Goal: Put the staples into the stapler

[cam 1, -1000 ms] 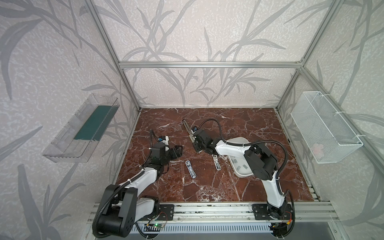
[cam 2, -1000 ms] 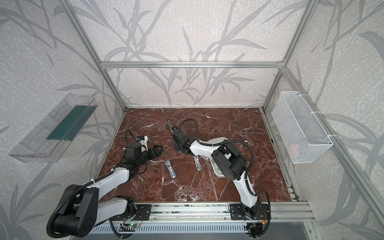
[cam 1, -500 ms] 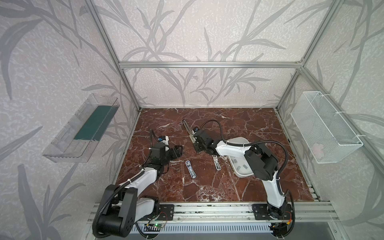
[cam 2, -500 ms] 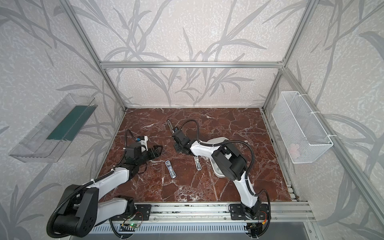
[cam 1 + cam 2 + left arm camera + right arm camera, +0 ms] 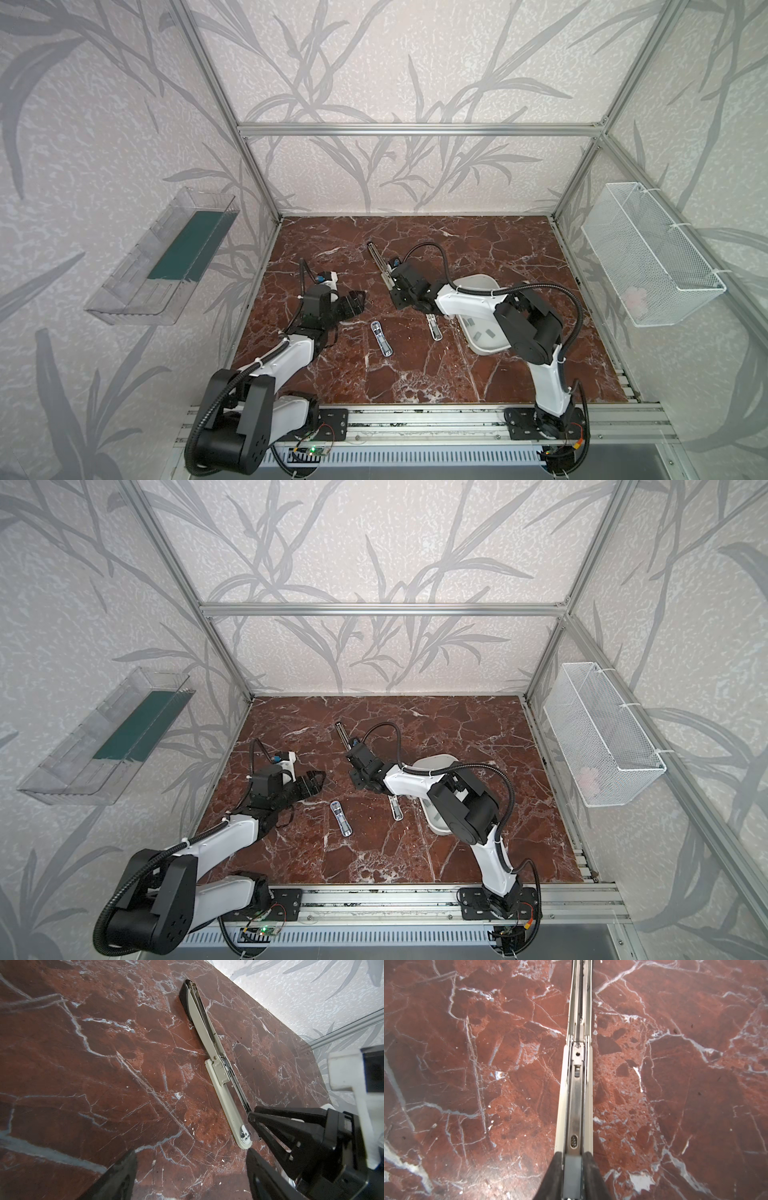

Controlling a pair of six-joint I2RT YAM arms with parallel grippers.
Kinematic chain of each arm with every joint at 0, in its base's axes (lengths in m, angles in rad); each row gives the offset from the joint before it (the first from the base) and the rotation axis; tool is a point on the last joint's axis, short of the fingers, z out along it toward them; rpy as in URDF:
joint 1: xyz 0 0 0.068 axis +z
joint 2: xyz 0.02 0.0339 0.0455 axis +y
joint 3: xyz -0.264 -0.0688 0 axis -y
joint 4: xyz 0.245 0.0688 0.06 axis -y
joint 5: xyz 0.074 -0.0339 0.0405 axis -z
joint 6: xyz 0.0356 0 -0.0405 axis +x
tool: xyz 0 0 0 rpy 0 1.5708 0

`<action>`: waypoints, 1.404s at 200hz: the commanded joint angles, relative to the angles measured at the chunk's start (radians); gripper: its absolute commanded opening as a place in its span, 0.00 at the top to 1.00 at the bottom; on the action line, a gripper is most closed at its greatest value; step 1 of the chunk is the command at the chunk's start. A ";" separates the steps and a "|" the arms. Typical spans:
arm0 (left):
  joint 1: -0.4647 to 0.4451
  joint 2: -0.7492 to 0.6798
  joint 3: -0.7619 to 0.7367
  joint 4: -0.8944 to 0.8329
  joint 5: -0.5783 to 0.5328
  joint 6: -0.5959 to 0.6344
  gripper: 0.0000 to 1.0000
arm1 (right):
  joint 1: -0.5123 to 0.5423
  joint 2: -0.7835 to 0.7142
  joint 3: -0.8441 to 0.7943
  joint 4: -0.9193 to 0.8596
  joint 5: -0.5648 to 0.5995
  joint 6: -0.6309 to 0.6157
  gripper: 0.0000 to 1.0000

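The stapler (image 5: 379, 266) (image 5: 343, 735) lies folded open flat on the marble floor, with its metal magazine channel (image 5: 577, 1095) facing up. My right gripper (image 5: 574, 1157) (image 5: 392, 286) sits over the channel's near end. It is opening around a flat grey strip of staples (image 5: 572, 1172), which is lined up along the channel. More staples (image 5: 490, 332) lie in the white tray (image 5: 478, 279). My left gripper (image 5: 191, 1154) (image 5: 357, 301) is open and empty. It hovers just left of the stapler's base end (image 5: 245, 1136), close to the right gripper's fingers (image 5: 291, 1126).
Two small staplers lie on the floor, a bluish one (image 5: 381, 338) and a white one (image 5: 433, 328), between the arms. A clear bin (image 5: 166, 262) hangs on the left wall and a white wire basket (image 5: 648, 257) on the right wall.
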 commanded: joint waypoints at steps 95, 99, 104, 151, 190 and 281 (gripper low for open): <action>-0.005 -0.015 0.002 0.012 -0.016 0.003 0.18 | 0.006 -0.051 0.032 -0.024 0.040 -0.015 0.68; -0.005 -0.015 0.001 0.011 -0.017 0.003 0.18 | 0.006 -0.048 0.035 -0.023 0.042 -0.017 0.67; -0.006 -0.014 0.001 0.010 -0.018 0.003 0.18 | 0.006 -0.042 0.042 -0.026 0.044 -0.020 0.66; -0.007 -0.010 0.000 0.018 -0.041 -0.005 0.18 | 0.006 0.025 0.111 -0.075 0.066 -0.027 0.63; -0.008 -0.022 0.076 -0.165 -0.270 -0.047 0.19 | 0.014 0.015 0.087 -0.078 0.046 -0.057 0.48; -0.005 -0.212 0.093 -0.342 -0.252 -0.100 0.16 | 0.018 0.053 0.050 -0.041 0.032 -0.079 0.54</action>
